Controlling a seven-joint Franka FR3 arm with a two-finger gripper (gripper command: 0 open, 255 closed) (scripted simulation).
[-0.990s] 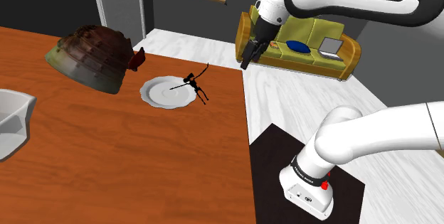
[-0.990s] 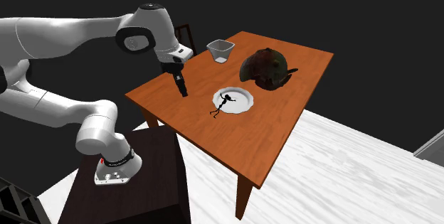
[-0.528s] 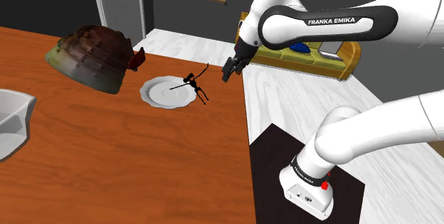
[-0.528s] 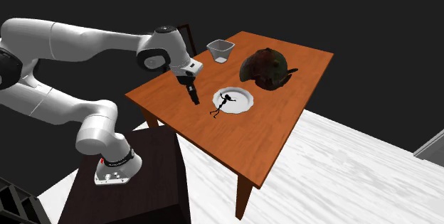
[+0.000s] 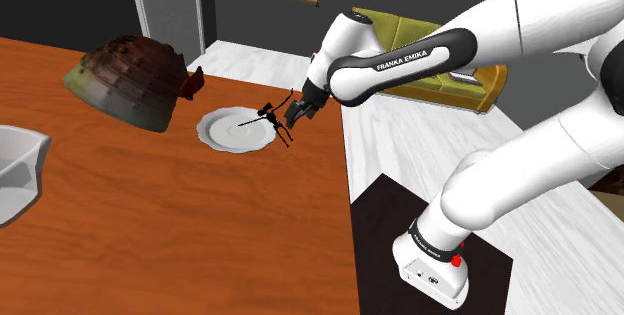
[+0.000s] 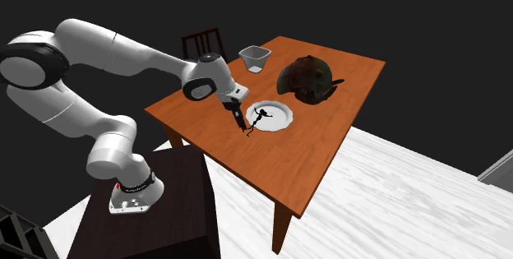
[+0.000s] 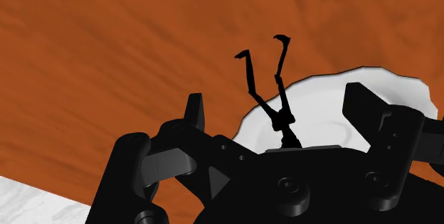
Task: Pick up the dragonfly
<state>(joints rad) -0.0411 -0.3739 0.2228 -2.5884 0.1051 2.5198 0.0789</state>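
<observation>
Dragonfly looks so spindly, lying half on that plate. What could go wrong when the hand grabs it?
1. The dragonfly is very thin, so the open hand could pinch only a leg and let it slip.
2. It lies across the rim of the white plate; the fingers might strike the rim and shove the plate.

Pincer (image 6: 239,119) low over brown table (image 6: 312,159), just beside black dragonfly (image 6: 258,119) straddling white plate (image 6: 284,110) edge.

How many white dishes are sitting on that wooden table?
2. A round plate has the dragonfly lying partly on it; a square bowl sits at the shoulder view's left edge. The big dark dome could hide more.
</observation>
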